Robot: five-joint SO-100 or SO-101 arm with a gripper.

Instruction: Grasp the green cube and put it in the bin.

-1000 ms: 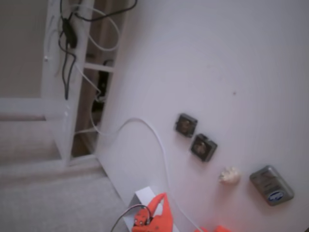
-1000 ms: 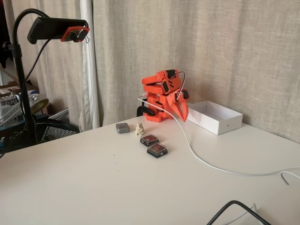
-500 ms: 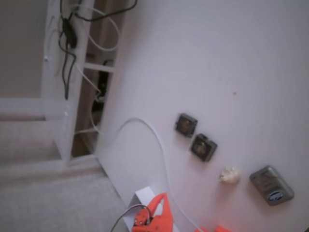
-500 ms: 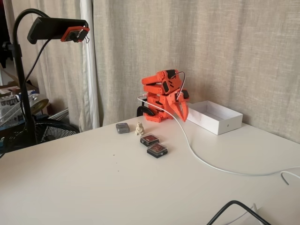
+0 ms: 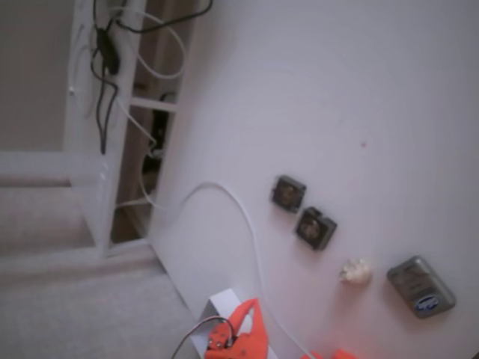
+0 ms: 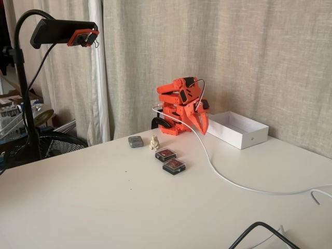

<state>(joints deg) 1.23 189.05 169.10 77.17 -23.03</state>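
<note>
The end effector (image 6: 202,124) hangs folded against the orange arm (image 6: 179,104), tips pointing down just above the bench (image 6: 104,207). Its fingers sit close together and hold nothing, though whether they are fully shut cannot be told from this far off. In the downward-looking fixed view only the orange tip of the end effector (image 5: 243,336) shows at the bottom edge.

Just beside the arm lies the white bin (image 6: 237,129), an open shallow box, with nothing visible inside from this angle. A white cable (image 6: 218,174) trails from the arm across the bench.

In front of the arm sit two dark square objects (image 6: 169,160) side by side, a small pale figurine (image 6: 154,142) and a grey case (image 6: 136,141). The same row shows from above — the dark square objects (image 5: 303,212), the figurine (image 5: 355,271), the case (image 5: 420,286).

The green cube is not visible in either view, neither on the bench nor in the end effector. If it lies in the bin, the walls hide it. So the task looks either not started or already finished — the pictures do not settle which.
</note>
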